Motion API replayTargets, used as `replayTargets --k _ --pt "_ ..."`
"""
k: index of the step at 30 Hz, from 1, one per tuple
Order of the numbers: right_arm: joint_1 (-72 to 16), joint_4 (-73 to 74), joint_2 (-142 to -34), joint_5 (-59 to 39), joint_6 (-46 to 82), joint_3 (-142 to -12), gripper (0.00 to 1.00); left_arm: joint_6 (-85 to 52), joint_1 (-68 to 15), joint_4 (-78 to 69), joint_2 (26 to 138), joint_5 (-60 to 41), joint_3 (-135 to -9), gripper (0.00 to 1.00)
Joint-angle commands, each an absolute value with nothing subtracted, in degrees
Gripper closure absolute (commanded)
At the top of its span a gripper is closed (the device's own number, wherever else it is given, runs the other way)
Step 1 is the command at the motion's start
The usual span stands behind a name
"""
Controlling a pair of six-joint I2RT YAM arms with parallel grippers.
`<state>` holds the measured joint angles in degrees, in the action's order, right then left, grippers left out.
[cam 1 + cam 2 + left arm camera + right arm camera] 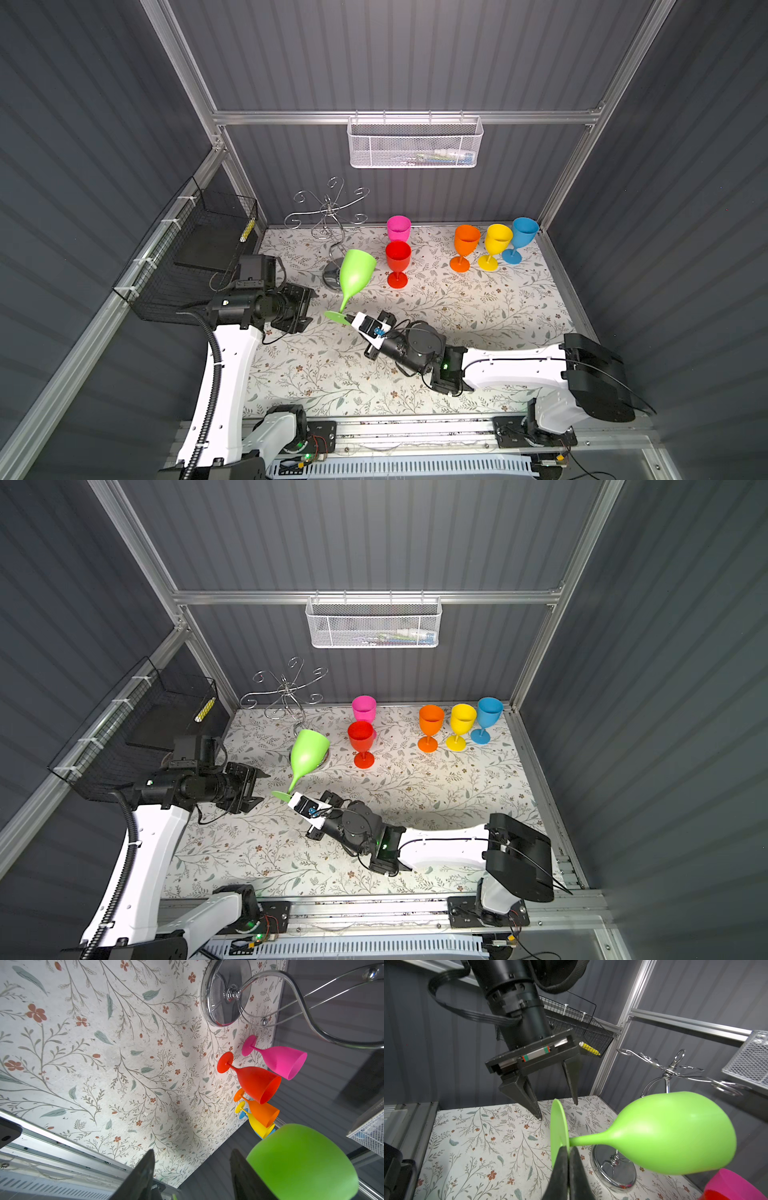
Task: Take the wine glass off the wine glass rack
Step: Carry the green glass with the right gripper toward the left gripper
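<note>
the flowered tabletop (478, 332) carries the wine glass rack (609, 1177), and all of the rack's curled arms that show are bare. the green wine glass (355, 272) is off the rack and in the air, just on the robot's side of the rack's round base. it is tilted, with the bowl leaning toward the rack's stem and the foot pointing away from it. a red glass (397, 253) and a pink glass (398, 227) stand upright just right of the rack, with three more farther right.

the right gripper (569, 1150) is clamped on the rim of the wine glass's foot disc, jaws almost together. the left gripper (264, 788) has its jaws apart with nothing between them. it sits nearer the robot than the rack's base and a little left of it, just beside the foot.

the wine glass looks like matte plastic, so probably light, stiff and not brittle. a pinch on the thin foot leaves the bowl far out, so it could pivot in the jaws. the stem looks the surer place to hold, since the rounded bowl may slip.
</note>
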<state>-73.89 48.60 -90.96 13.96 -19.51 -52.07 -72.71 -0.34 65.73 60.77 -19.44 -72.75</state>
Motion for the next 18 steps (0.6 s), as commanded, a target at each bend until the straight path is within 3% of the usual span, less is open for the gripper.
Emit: replayTargets --k 1,18 --pt "-74.2 52.5 -92.5 15.8 -22.3 -53.0 1.0 -74.1 -0.5 65.8 59.4 -21.8 -71.8 0.44" --pt "-76.2 55.2 -98.3 18.4 -28.3 -56.6 1.0 -76.0 -2.5 64.1 56.5 -21.3 -67.4 0.49"
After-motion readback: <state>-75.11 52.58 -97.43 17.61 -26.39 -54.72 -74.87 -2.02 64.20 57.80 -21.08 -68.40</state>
